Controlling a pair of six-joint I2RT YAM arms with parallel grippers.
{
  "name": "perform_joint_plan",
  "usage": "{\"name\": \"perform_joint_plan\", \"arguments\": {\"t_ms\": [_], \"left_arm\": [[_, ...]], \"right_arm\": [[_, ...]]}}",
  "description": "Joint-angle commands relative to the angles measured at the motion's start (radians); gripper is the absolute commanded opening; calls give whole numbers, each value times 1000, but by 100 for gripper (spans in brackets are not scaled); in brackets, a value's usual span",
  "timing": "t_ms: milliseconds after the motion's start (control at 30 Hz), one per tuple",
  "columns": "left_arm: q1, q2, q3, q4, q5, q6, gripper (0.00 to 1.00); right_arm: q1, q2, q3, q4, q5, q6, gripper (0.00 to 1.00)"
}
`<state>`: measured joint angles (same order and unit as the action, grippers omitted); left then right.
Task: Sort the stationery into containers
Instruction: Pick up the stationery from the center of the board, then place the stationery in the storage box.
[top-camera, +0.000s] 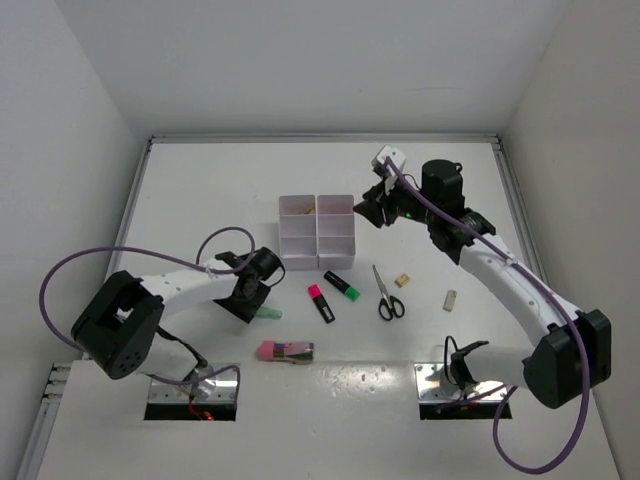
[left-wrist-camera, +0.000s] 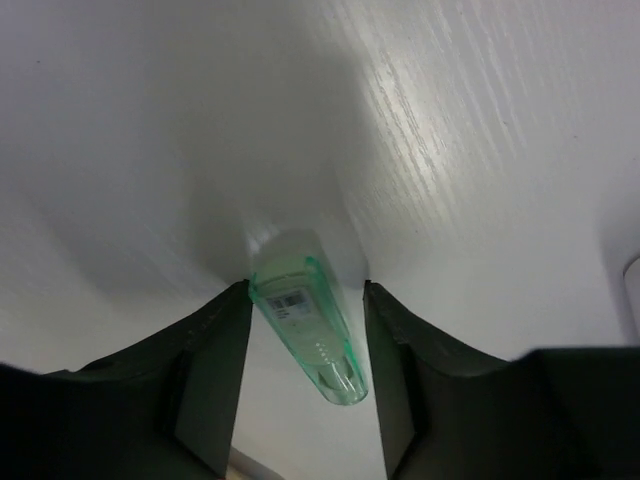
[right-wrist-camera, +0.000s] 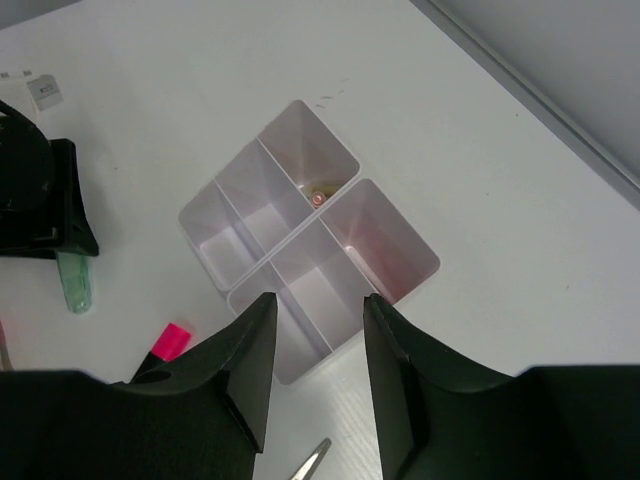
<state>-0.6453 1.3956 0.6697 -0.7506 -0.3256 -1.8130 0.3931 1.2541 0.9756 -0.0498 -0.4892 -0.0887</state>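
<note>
The white organizer tray (top-camera: 318, 245) stands mid-table and also shows in the right wrist view (right-wrist-camera: 430, 266); a small bit (right-wrist-camera: 318, 198) lies in one far compartment. My left gripper (top-camera: 256, 303) is low on the table, open, its fingers on either side of a translucent mint-green piece (left-wrist-camera: 305, 325), which also shows in the top view (top-camera: 270, 314). My right gripper (top-camera: 374, 207) hovers open and empty above the tray's right side (right-wrist-camera: 318, 300). A pink-ended highlighter (top-camera: 320, 303), a green-ended highlighter (top-camera: 342, 285) and black-handled scissors (top-camera: 387, 296) lie in front of the tray.
Two beige eraser bits (top-camera: 402, 281) (top-camera: 450, 299) lie right of the scissors. A pink and green packet (top-camera: 286, 351) lies near the front edge. White walls enclose the table on three sides.
</note>
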Motion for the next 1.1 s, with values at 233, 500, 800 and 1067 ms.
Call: {"name": "perform_joint_plan", "arguments": {"t_ms": [233, 500, 800, 1067], "left_arm": [[-11, 4, 60, 57, 36, 56, 20], [-111, -136, 315, -21, -85, 171, 5], [-120, 121, 714, 80, -274, 320, 0], [-129, 402, 997, 140, -391, 386, 0]], "right_arm": [[-16, -48, -18, 68, 14, 24, 41], [-25, -58, -18, 48, 33, 15, 0], [-34, -30, 42, -52, 337, 9, 0], [-34, -71, -14, -16, 356, -2, 0]]}}
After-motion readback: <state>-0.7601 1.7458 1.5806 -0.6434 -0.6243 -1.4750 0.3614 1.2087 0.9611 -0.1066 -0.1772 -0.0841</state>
